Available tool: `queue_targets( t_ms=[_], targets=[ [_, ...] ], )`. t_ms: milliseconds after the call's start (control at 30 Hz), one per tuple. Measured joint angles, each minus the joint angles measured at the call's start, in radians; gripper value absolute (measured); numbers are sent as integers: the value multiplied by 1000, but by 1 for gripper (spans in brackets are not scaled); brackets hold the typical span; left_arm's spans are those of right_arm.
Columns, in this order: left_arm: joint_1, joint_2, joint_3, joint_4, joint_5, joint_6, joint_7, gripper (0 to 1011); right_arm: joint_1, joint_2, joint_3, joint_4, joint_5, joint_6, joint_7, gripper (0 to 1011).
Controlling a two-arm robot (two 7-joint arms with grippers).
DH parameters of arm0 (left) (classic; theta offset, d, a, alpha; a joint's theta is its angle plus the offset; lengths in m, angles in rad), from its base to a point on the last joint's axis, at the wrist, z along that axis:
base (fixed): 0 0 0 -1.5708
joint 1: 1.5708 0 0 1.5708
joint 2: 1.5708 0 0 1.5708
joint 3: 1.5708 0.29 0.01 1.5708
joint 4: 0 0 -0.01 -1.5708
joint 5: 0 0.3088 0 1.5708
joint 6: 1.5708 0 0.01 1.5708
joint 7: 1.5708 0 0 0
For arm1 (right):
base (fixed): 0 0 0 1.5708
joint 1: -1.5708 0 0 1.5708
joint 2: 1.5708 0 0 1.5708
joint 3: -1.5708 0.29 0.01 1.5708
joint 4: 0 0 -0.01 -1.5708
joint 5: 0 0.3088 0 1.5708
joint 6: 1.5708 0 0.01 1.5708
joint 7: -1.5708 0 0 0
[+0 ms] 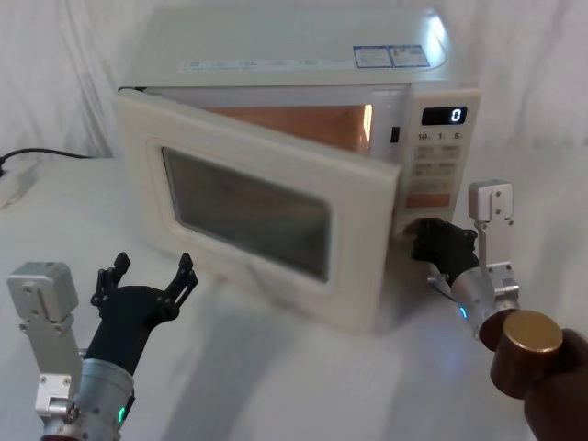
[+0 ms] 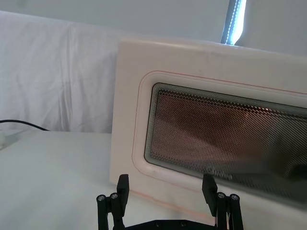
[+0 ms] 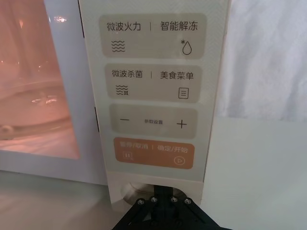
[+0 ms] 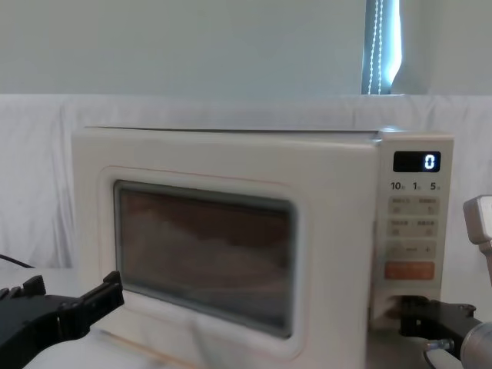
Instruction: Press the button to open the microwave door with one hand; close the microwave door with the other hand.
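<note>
The left gripper [image 1: 152, 277] hovers low over the table, its jagged black fingers [image 2: 123, 186] spread wide with nothing between them, pointing at the face of the microwave door [image 1: 266, 207]. Behind them runs a silver cylindrical wrist with a green light.

The right gripper [image 1: 424, 241] sits at the foot of the control panel [image 3: 152, 96], its tips against the button [image 3: 136, 191], a rounded cream key below the orange rectangular key [image 3: 153, 153]; whether its fingers are parted or together cannot be told.

The door hangs ajar, hinged on the robot's left, its free edge swung out toward the robot so its long axis runs at a slant across the front of the oven. It is smooth cream plastic with a dark rounded-rectangle mesh window inside a thin outline. Through the gap the lit cavity [image 1: 294, 124] glows orange. The panel's display [image 1: 445, 116] reads 0.

The microwave [image 1: 276, 55] stands on a table [image 1: 276, 377] draped in white cloth, with wrinkled white fabric hung behind it. A black cable [image 1: 46, 153] lies on the cloth at the robot's far left. In the chest view a pale wall rises above the drape, with a bright strip at a window [image 4: 382, 46].
</note>
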Motion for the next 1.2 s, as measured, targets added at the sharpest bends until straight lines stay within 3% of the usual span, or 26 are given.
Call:
queue_targets(
  t_ms=[300,667,1200],
  targets=[
    [0,0,0,0,0,0,0,1001,-22,4,1,-44,-1,23,0,0],
    [0,0,0,0,0,0,0,1001,-111,11,0,-192,4,81,-3,0],
    [0,0,0,0,0,0,0,1001,-204,31,-8,-351,-6,135,-25,0]
  ],
)
